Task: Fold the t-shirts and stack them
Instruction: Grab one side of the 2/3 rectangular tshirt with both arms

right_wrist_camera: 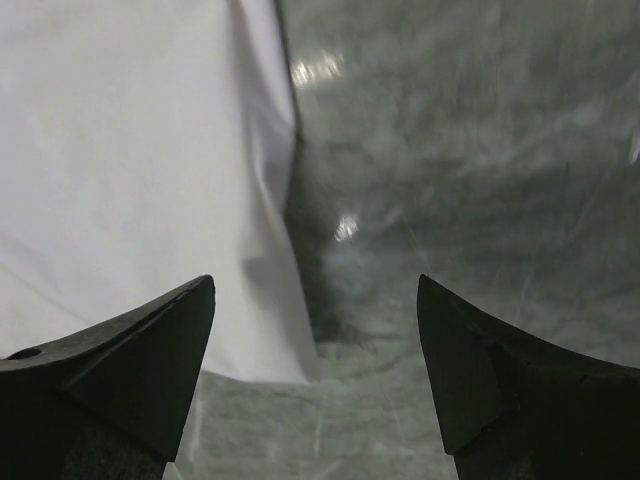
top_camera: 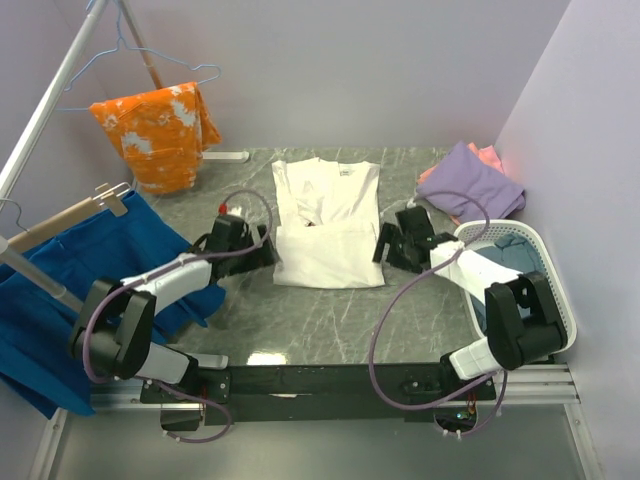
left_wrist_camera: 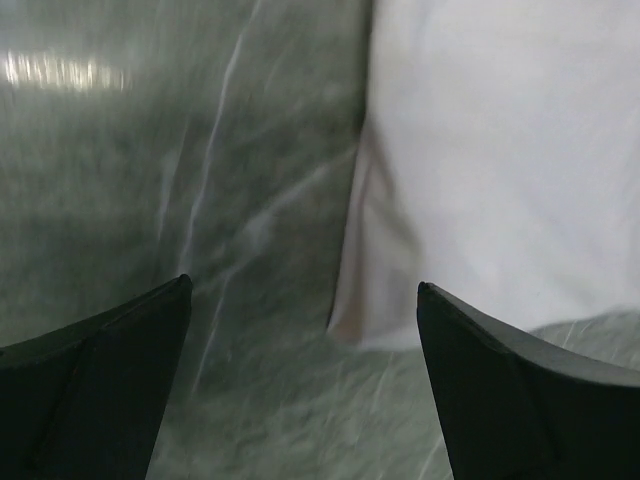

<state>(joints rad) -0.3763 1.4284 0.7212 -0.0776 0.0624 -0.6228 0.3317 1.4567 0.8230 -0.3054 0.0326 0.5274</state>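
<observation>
- A large blue cloth (top_camera: 70, 275) hangs on a hanger at the far left, draping over the left edge of the table (top_camera: 300, 320)
- An orange, white-splotched garment (top_camera: 160, 128) hangs on another hanger at the far left corner
- The left gripper (top_camera: 270, 250) sits low, just beside the white t-shirt's left edge; the left wrist view shows its jaws spread wide with nothing between them, over marble and the shirt's near left corner (left_wrist_camera: 500, 150)
- The white t-shirt (top_camera: 328, 222) lies flat mid-table, collar to the far side, its near part folded up over the chest
- The right gripper (top_camera: 384, 246) is just beside the shirt's right edge; its jaws stand apart and hold nothing, with the shirt's edge (right_wrist_camera: 130, 170) under the left finger
- A purple t-shirt (top_camera: 475, 182) lies folded at the far right, over a salmon-pink one (top_camera: 490, 154)
- A white basket (top_camera: 556, 262) at the right edge holds a grey-blue t-shirt (top_camera: 512, 266)
</observation>
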